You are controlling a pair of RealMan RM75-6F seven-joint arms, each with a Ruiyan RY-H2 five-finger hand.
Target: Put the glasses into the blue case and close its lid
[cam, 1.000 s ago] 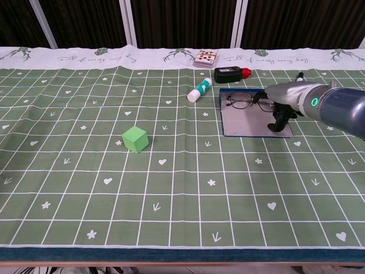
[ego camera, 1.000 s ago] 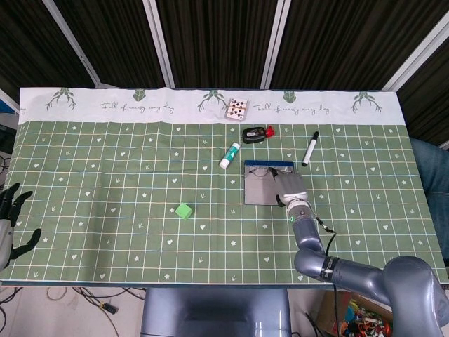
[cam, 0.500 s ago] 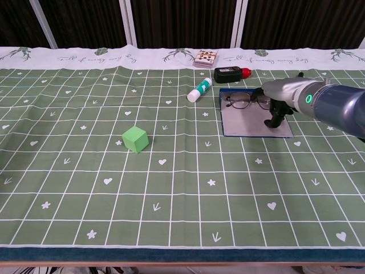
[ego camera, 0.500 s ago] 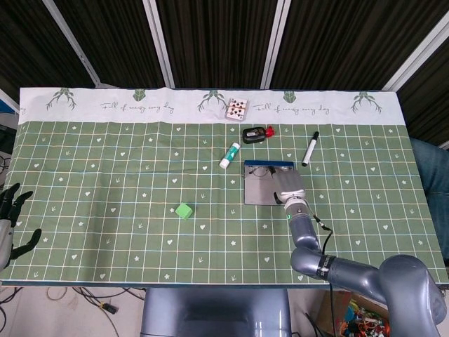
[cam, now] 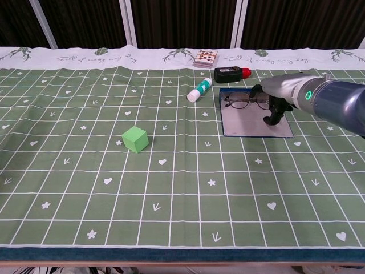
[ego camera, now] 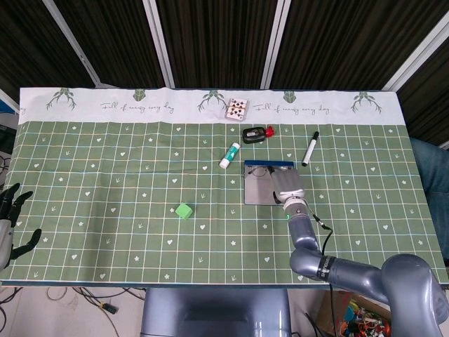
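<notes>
Your right hand [cam: 272,101] hangs over the open blue case [cam: 255,122], which lies flat on the bench [cam: 171,188] toward its far right part, lid side down so the grey lining faces up. The glasses [cam: 246,101] already sit inside the case along its far edge, lenses toward the bench's far edge. That placement looks deliberate: it leaves the near half of the lining bare for the lid to fold over.

The hand's fingers [cam: 268,118] point down toward the lining, just beside the right lens. Whether they touch the frame or the case cannot be told from either view; the hand appears to have hold of nothing, with fingers partly curled, but how far it is open is not clear. In the head view the right hand [ego camera: 287,187] covers the case's right half and hides that detail.

Your left hand [ego camera: 12,221] waits off the bench's near left corner, fingers spread and empty, well apart from the work.

Judgement: insertion appears done or nearly so; closing the lid is not yet done. Expect a thin, flat lid edge that will be hard to catch.

Other items stand clear of the case: a marker [ego camera: 310,148], a green-capped tube [ego camera: 229,155], a green cube [ego camera: 184,210], a black device [ego camera: 257,133] and a small patterned box [ego camera: 237,109].
</notes>
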